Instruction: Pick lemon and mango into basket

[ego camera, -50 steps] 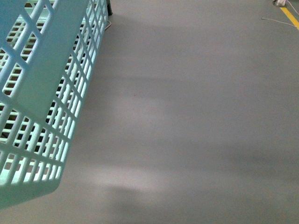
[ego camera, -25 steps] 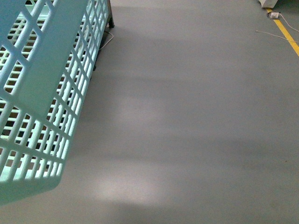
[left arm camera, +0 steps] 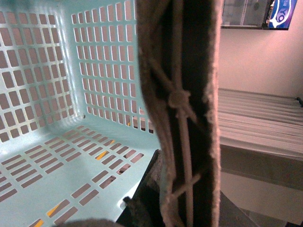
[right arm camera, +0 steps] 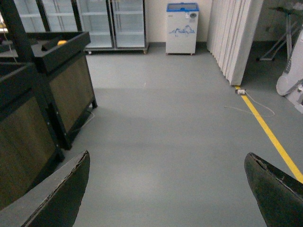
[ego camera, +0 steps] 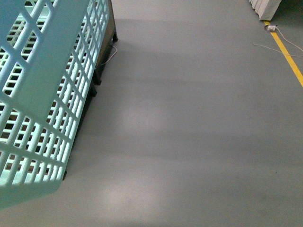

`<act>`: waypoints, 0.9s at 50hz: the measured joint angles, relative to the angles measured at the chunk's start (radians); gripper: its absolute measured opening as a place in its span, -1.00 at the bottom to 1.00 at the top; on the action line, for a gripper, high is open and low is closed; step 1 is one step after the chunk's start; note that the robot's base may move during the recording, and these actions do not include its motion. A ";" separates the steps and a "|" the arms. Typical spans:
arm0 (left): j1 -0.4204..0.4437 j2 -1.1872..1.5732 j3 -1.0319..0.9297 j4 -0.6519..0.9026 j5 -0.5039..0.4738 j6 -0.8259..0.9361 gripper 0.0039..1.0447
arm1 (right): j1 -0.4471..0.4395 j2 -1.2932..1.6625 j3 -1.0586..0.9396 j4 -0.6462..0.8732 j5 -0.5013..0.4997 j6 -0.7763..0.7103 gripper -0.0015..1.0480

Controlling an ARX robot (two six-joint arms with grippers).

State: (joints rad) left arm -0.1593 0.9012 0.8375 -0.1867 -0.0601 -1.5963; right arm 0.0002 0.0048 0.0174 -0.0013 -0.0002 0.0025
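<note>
The pale teal basket (ego camera: 42, 94) hangs at the left of the front view, its slotted wall filling that side. The left wrist view looks into it: slotted floor (left arm camera: 57, 179), nothing lying on it, yellow showing through a few slots. My left gripper (left arm camera: 163, 208) is shut on the brown ribbed handles (left arm camera: 208, 109), which a white tie (left arm camera: 179, 99) joins. My right gripper (right arm camera: 165, 194) is open over bare grey floor, nothing between its fingers (right arm camera: 57, 198). A small yellow-orange thing (right arm camera: 62, 42) lies in a dark stand's top bin, too small to name as lemon or mango.
A dark wooden display stand (right arm camera: 57, 80) lines the left side, its foot also showing behind the basket (ego camera: 102, 71). A yellow floor line (right arm camera: 270, 137) runs along the right, with a white cable and plug (right arm camera: 241, 91). Glass-door fridges (right arm camera: 111, 23), a small white freezer (right arm camera: 182, 21) and a white folding partition (right arm camera: 234, 38) stand beyond.
The front view has shifted across the floor: the dark stand's foot and the yellow line have come further into the picture. The basket keeps its place in the view.
</note>
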 joint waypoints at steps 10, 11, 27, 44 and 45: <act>0.000 0.000 0.000 0.000 0.000 0.000 -0.88 | 0.000 0.000 0.000 0.000 0.000 0.000 0.83; 0.000 0.000 0.000 0.000 0.000 0.000 -0.88 | 0.000 0.000 0.000 0.000 0.001 0.001 0.83; 0.000 0.000 0.002 0.000 0.000 0.000 -0.88 | 0.000 0.000 0.000 0.000 0.000 0.000 0.83; -0.005 -0.003 0.003 0.000 0.023 -0.014 -0.89 | 0.000 -0.001 0.000 0.000 0.004 0.000 0.83; -0.004 -0.003 0.003 0.000 0.021 -0.014 -0.89 | 0.000 -0.001 0.000 0.000 0.003 0.000 0.83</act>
State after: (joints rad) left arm -0.1635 0.8986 0.8410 -0.1867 -0.0395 -1.6108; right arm 0.0002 0.0040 0.0174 -0.0010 0.0032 0.0029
